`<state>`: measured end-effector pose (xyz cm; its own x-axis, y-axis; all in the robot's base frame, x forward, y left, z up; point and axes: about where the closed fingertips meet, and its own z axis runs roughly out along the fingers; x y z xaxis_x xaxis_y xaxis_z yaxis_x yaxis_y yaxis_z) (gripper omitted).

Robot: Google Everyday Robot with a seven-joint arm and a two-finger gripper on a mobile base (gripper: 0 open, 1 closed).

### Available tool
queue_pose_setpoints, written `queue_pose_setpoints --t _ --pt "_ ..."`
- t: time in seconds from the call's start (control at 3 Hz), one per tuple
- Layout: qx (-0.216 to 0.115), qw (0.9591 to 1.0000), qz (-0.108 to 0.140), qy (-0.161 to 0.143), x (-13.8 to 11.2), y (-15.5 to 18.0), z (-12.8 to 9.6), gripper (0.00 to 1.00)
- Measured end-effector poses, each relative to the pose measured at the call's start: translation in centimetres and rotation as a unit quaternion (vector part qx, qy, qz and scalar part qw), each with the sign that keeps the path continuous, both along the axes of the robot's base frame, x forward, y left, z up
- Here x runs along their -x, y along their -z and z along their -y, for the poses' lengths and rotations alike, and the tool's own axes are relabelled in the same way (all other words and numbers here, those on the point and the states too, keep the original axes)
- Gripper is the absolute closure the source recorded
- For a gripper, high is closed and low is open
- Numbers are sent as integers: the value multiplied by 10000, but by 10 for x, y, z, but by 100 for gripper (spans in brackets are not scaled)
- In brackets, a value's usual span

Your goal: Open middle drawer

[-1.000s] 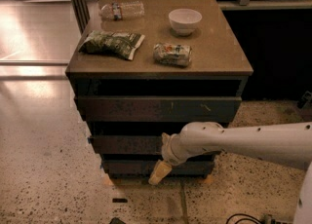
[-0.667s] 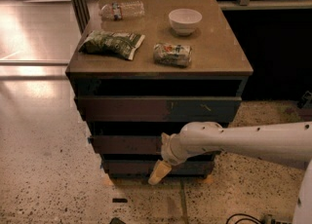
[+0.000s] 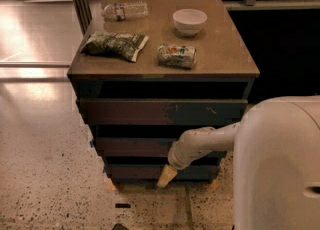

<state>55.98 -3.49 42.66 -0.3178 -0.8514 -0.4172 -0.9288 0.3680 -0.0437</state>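
Gripper (image 3: 166, 176) at lower centre of frame, low before the bottom drawer front (image 3: 135, 172), jaws wide open. Middle drawer (image 3: 132, 147) just above it, centre frame.

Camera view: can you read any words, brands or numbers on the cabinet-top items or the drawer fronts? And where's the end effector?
Nothing can be read.
Label on the water bottle: too blurred.
Print on the green bag: too blurred.
Print on the small packet: too blurred.
The bowl and middle drawer: no text.
The end effector: low, before the bottom drawer; no markings.
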Motion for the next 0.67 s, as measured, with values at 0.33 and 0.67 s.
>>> queue_pose_setpoints --t 0.33,0.67 --pt "9 10000 40 -6 -3 1 -2 0" --pt "19 9987 484 -125 -34 -19 -11 0"
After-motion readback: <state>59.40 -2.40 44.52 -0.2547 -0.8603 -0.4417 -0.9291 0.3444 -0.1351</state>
